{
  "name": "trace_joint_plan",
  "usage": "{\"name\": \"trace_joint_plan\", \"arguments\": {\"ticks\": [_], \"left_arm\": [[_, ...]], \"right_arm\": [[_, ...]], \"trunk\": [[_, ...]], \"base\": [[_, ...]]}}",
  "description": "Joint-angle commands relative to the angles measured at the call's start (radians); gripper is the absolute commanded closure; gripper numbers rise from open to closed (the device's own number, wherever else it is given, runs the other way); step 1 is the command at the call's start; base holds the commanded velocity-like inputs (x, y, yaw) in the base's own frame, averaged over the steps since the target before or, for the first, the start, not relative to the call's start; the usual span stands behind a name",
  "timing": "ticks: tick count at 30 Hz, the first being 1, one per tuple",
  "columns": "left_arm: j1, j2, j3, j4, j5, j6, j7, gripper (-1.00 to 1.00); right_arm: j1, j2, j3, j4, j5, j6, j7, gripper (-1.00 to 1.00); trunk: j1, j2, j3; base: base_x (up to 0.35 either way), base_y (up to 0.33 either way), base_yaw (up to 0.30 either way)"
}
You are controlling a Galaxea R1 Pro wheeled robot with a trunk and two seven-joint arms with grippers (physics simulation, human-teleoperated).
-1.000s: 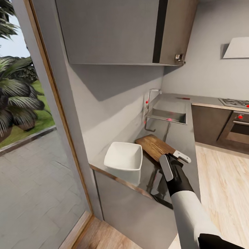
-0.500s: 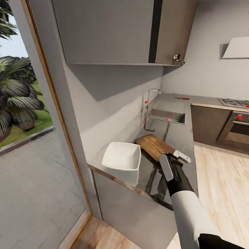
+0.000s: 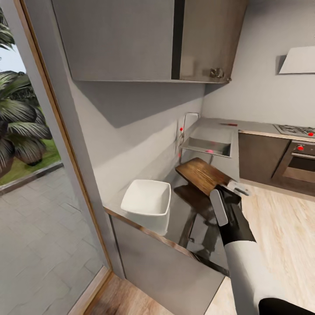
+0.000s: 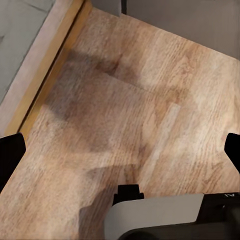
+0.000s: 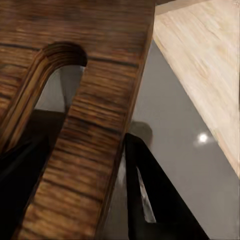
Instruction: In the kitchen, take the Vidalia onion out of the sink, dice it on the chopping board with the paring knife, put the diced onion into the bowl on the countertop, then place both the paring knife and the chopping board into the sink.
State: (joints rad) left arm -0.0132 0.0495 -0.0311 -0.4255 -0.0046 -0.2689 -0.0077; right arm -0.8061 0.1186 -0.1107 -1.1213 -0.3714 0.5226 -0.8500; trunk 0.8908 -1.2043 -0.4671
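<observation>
My right gripper (image 3: 229, 190) is shut on the handle end of the dark wooden chopping board (image 3: 202, 174), which hangs tilted above the grey countertop (image 3: 181, 210) with its shadow beneath. In the right wrist view the board's slot hole (image 5: 55, 75) is close up, and dark fingers (image 5: 150, 195) sit on either side of the board (image 5: 100, 125). The white bowl (image 3: 146, 199) stands on the countertop beside the board. Farther back are the sink (image 3: 209, 146) and its faucet (image 3: 185, 124). The red-handled paring knife (image 3: 229, 124) lies beyond the sink. My left gripper (image 4: 120, 150) is open over the wooden floor.
A wall cabinet (image 3: 131, 39) hangs above the counter. An oven (image 3: 299, 162) and hob (image 3: 293, 129) stand at the far right, under a hood (image 3: 297, 61). A glass door (image 3: 26, 153) at the left gives onto a patio. Wooden floor (image 3: 284, 227) stretches to the right of the counter.
The right gripper has lifted the chopping board off the countertop and carried it slightly towards the sink. The head camera has also shifted, sliding the whole scene leftwards.
</observation>
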Motion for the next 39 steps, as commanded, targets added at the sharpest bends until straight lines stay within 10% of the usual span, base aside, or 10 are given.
{"name": "trace_joint_plan", "arguments": {"ticks": [1, 13, 39], "left_arm": [[-0.001, 0.001, -0.005, 0.001, 0.000, -0.005, 0.000, -1.00], [-0.001, 0.001, -0.006, 0.069, 0.003, -0.087, -0.001, -1.00], [-0.001, -0.008, -0.007, 0.118, 0.000, -0.088, -0.002, -1.00]], "right_arm": [[-0.001, -0.010, 0.013, -0.005, -0.004, 0.018, 0.001, 1.00], [-0.001, -0.087, 0.046, -0.045, 0.002, 0.140, 0.139, 1.00], [-0.001, -0.120, 0.046, -0.075, 0.001, 0.162, 0.150, 1.00]], "trunk": [[0.000, -0.001, -0.001], [0.000, -0.001, -0.001], [0.000, -0.001, -0.012]], "base": [[0.000, -0.001, 0.000], [0.000, 0.000, 0.000], [-0.010, -0.212, 0.105]]}}
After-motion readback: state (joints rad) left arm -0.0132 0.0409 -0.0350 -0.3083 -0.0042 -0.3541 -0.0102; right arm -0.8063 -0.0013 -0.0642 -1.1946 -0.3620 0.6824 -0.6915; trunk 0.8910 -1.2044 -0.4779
